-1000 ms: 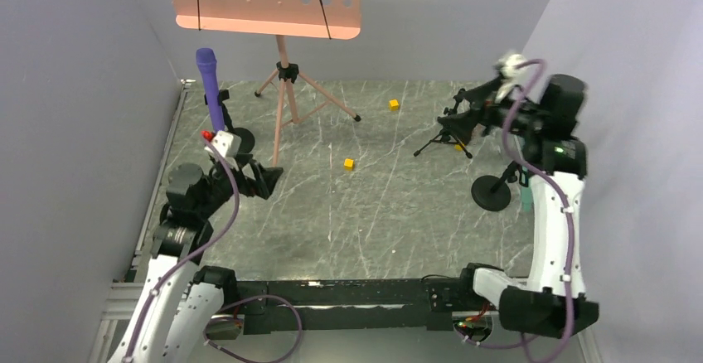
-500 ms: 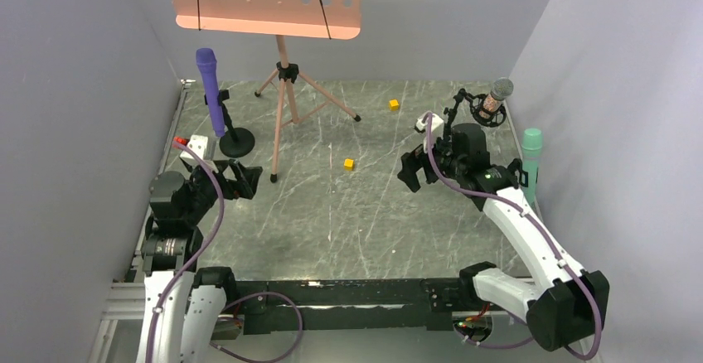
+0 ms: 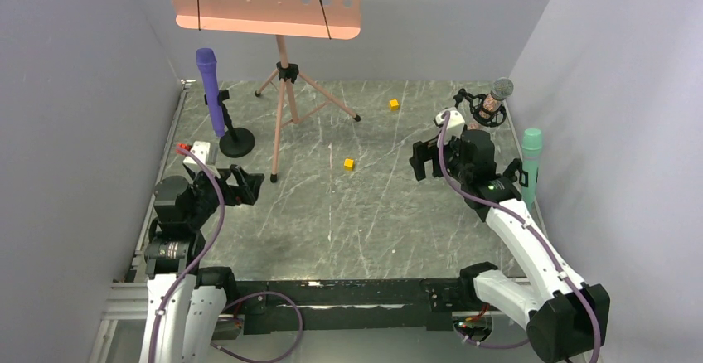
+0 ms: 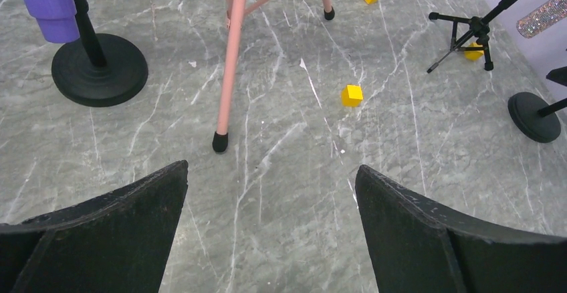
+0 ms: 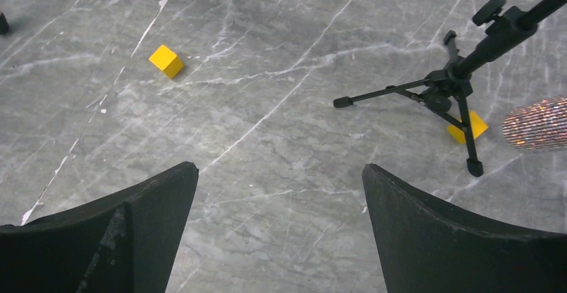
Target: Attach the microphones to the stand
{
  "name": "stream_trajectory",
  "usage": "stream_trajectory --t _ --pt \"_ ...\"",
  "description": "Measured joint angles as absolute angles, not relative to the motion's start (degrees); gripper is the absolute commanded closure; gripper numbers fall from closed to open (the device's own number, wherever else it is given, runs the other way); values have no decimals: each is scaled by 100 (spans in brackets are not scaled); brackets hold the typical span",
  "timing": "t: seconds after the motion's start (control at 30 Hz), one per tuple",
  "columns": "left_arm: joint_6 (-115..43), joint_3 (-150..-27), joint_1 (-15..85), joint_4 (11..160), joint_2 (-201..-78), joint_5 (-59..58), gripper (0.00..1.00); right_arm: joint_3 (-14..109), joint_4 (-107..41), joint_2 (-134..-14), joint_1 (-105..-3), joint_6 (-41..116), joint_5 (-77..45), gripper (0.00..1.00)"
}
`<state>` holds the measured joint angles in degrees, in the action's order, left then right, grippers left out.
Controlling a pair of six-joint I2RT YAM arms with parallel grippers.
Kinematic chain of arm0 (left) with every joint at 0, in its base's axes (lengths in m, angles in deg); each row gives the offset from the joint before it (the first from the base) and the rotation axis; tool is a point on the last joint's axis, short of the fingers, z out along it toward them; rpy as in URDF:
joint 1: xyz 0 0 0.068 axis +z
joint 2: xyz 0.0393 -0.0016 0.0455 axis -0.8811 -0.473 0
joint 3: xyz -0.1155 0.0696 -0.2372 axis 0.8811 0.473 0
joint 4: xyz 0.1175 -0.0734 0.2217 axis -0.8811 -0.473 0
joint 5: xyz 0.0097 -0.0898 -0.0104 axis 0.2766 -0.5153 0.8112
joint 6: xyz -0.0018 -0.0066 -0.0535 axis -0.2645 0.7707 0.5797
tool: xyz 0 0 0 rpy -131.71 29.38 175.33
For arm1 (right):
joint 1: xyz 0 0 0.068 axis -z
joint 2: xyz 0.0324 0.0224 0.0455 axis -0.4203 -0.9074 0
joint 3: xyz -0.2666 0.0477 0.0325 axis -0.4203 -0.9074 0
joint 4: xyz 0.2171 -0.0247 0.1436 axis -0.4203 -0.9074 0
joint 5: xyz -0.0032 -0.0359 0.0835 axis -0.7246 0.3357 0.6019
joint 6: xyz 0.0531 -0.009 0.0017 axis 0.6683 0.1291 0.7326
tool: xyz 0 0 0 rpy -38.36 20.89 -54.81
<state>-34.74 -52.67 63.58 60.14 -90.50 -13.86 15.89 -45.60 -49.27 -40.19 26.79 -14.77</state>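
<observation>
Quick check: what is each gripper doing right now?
Left gripper: open, holding nothing.
Right gripper: open, holding nothing.

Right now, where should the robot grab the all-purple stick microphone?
Probably the bare body between head and black clip, coming in from the marble table side: the purple stick microphone stands nearly upright, the grey wall is close on its other side, and the round black stand base crowds below.
</observation>
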Motion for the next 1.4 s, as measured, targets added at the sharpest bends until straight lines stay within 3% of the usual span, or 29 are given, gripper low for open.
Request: stream_trajectory --t 0.93,1.4 --pt "-3361 -5193 6358 6010 -8892 -1552 1 1589 -4490 -4818 -3726 2723 -1494 0" --pt "-4056 -5276 6358 5796 -8973 -1377 1 1589 -4486 -4820 -3724 2721 -1442 0"
